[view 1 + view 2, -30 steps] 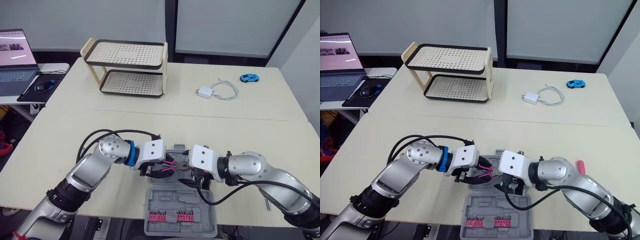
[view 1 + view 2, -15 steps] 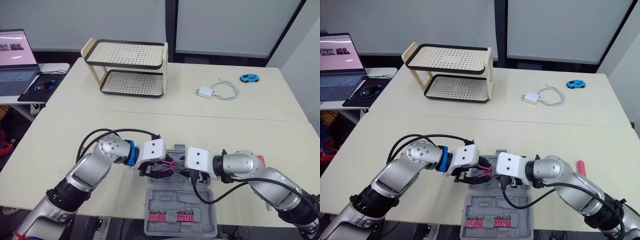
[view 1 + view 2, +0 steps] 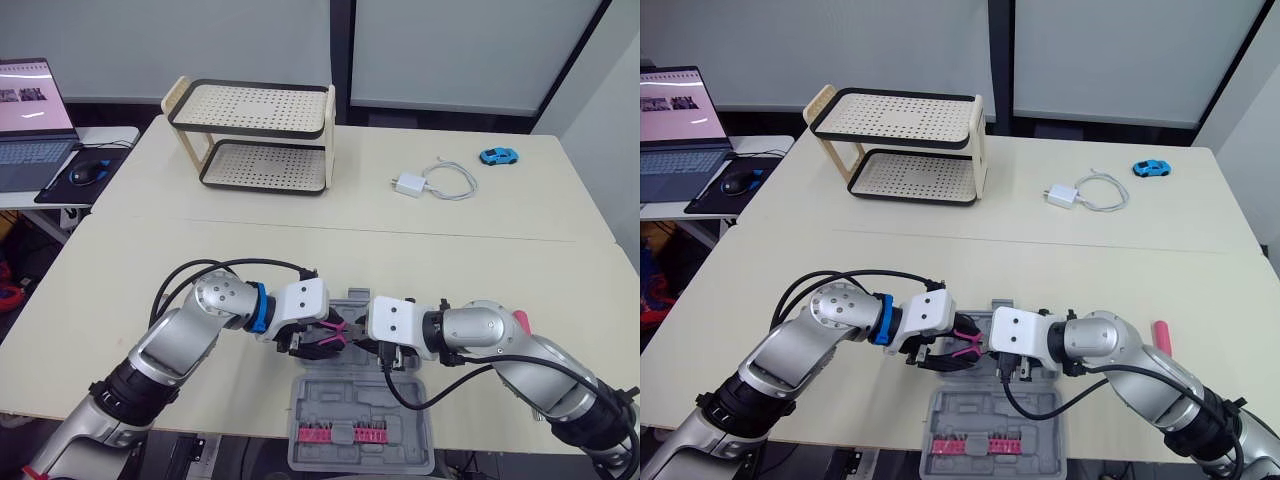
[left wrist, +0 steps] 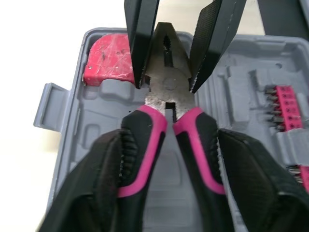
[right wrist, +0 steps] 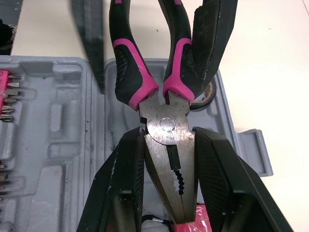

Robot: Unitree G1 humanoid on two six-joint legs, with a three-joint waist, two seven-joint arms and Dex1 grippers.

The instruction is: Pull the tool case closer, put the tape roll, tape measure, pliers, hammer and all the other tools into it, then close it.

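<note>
Pink-and-black-handled pliers [image 4: 166, 89], grey steel head.

Cream desk [image 3: 480, 240], built from two tops that meet at a seam. On the far top stands a two-tier perforated rack [image 3: 255, 135] with black rims. Right of the rack lie a white charger [image 3: 408, 184] with a coiled cable [image 3: 452, 180] and, farther right, a blue toy car [image 3: 498, 156]. Left of the rack, a side table [image 3: 112, 133] carries a laptop [image 3: 33, 125] and a mouse [image 3: 84, 173] on a dark pad. Behind the rack are pale wall panels [image 3: 200, 40], split by a dark upright [image 3: 341, 55].
</note>
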